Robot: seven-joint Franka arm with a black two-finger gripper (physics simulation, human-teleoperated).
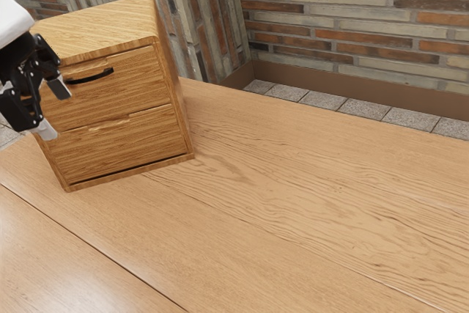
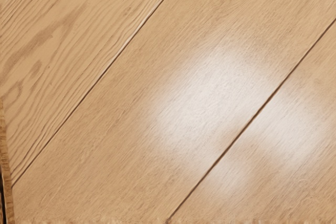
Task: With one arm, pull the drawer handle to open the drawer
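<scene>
Table (image 1: 278, 240) planks up front; cabinet (image 1: 95, 27) at table's far corner, exterior view's left. Upper drawer (image 1: 124, 97) looks flush, not yet pulled; black handle (image 1: 89, 77) near its top edge. Step: approach, pre-grasp. Gripper (image 1: 51, 111) before drawer front, just beside handle's end, fingers spread wide, holding nothing; contact with drawer face hard to tell, probably none. Next: bracket handle bar, close, pull straight out.

Franka arm: glossy white final link (image 1: 10, 17) with a smooth, rounded shell; black gripper (image 1: 53, 110) with angular, blocky housing; two slim black fingers (image 1: 58, 87), each tipped pale grey.
</scene>
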